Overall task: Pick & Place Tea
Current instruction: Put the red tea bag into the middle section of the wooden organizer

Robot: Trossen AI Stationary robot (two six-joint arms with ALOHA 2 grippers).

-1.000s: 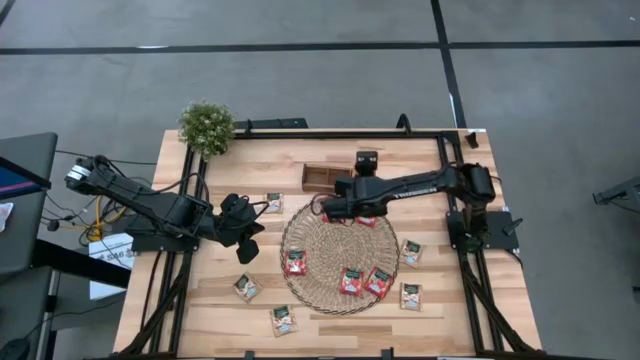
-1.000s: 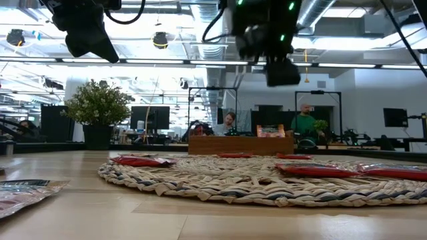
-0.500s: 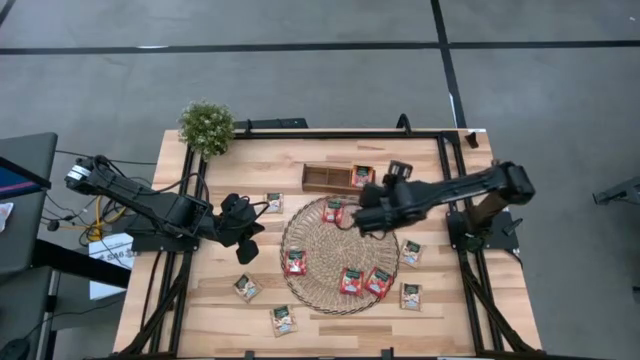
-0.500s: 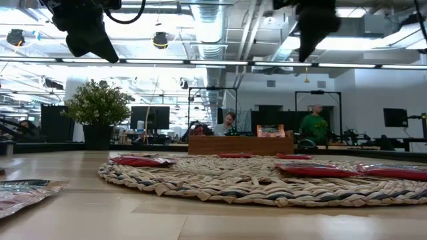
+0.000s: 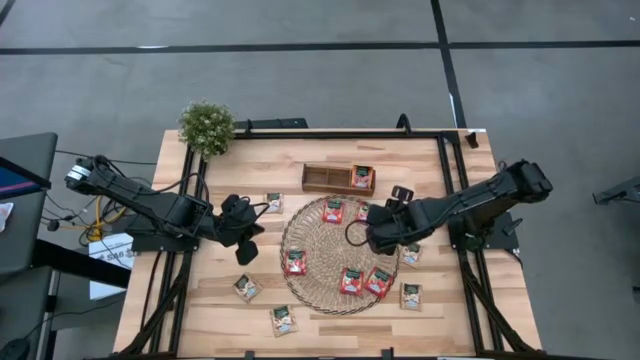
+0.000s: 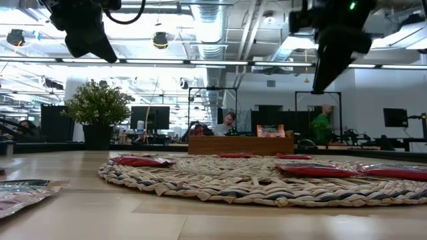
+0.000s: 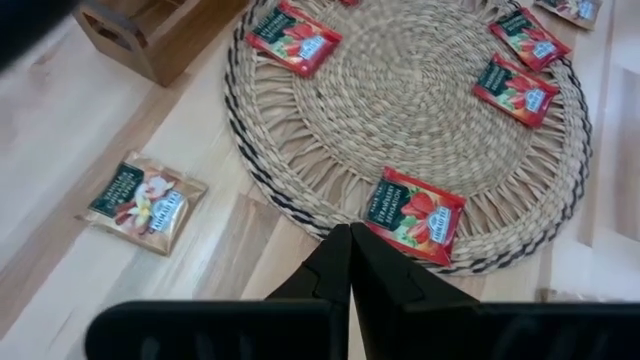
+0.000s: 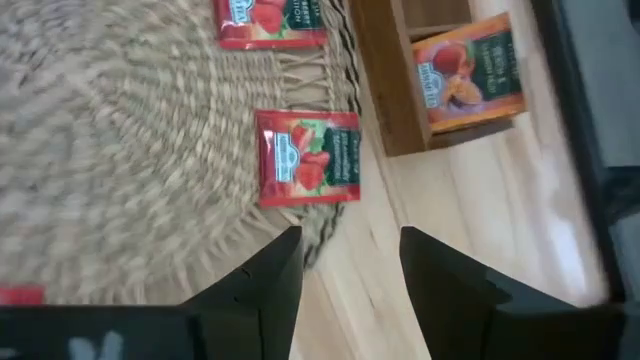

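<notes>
Since the earlier frames the right arm has swung back from the tray to the mat's right side; a sachet sits in the tray that was already there a second ago. Left arm unchanged.

High view: right gripper (image 5: 372,238) well above the mat (image 5: 318,275), right edge, arm stretched in from the right post. Left gripper (image 5: 243,232) parked left of the mat, arm folded. Tray (image 5: 322,179) behind the mat, one sachet (image 5: 362,177) in its right compartment. Red sachets (image 5: 351,281) lie on the mat; whitish ones (image 5: 247,288) scattered on the bench (image 5: 220,320).

Low view: both grippers hang well above the bench; tray at the far side.

Left wrist view: fingers (image 7: 335,262) pressed together, holding nothing, aimed at a red sachet (image 7: 414,215) at the mat's rim.

Right wrist view: fingers (image 8: 272,268) apart, empty, a red sachet (image 8: 307,158) just ahead near the mat's fringe, the tray beyond.

Risk, as I judge it: these flat sachets offer little edge; fingers coming down may snag the weave, or pinch the fringe with the sachet. A skewed descent could push it off the mat.
</notes>
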